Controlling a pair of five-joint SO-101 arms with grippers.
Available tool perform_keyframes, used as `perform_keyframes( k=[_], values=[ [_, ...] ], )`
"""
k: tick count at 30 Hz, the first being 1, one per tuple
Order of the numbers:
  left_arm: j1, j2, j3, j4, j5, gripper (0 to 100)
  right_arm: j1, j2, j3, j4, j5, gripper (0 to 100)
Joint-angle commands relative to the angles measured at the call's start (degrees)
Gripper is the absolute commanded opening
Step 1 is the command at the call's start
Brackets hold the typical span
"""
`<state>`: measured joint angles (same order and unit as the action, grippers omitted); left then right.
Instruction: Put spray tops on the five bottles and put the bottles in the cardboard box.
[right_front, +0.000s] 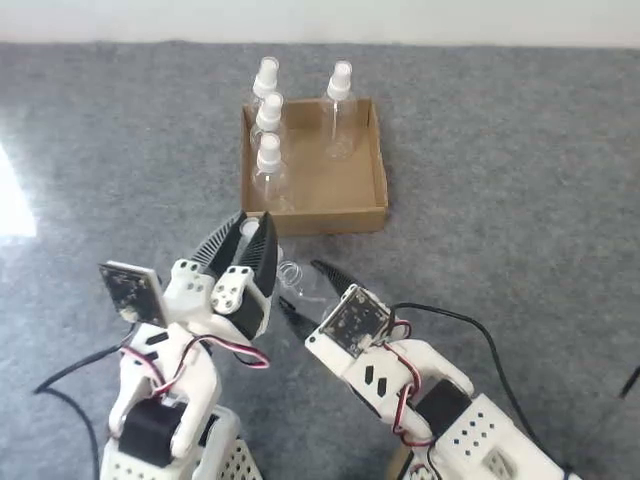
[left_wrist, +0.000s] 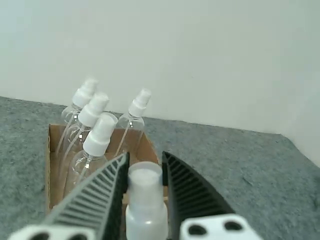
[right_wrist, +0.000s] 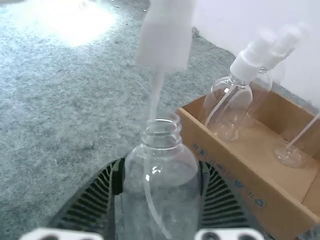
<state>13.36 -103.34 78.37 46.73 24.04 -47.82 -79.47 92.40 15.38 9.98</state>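
In the high view, the cardboard box (right_front: 375, 170) stands on the grey surface (right_front: 520, 150), and four capped bottles (right_front: 268, 160) stand upright inside it. Near its front wall, the left end effector (right_front: 255, 224) grips a white spray top (right_front: 250, 232), and the right end effector (right_front: 300, 285) grips the fifth bottle (right_front: 298, 278).

In the left wrist view, the jaws press on both sides of the spray top.

In the right wrist view, the jaws clamp the body of the open bottle. The spray top hangs above its neck, and the tube goes down inside.
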Motion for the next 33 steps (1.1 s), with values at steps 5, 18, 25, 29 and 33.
perform_keyframes(
  k=[5, 18, 25, 29, 33],
  values=[
    [2.2, -0.8, 0.8, 1.8, -0.9, 3, 1.2, -1.3, -0.7, -1.4, -1.0, 5.8],
    [5.1, -0.8, 0.9, 4.1, -2.6, 10, 1.3, -1.3, -0.8, -1.0, -1.0, 5.8],
    [5.1, -0.8, 0.9, 5.7, -3.9, 17, 1.4, -1.3, -0.9, -1.0, -1.0, 5.8],
    [5.0, -0.8, 0.9, 5.7, -4.2, 17, 1.4, -1.3, -0.9, -1.0, -1.0, 5.8],
    [2.8, -0.8, -0.1, 5.5, -4.6, 17, 1.4, -1.3, -0.9, -1.0, -1.0, 5.8]
  ],
)
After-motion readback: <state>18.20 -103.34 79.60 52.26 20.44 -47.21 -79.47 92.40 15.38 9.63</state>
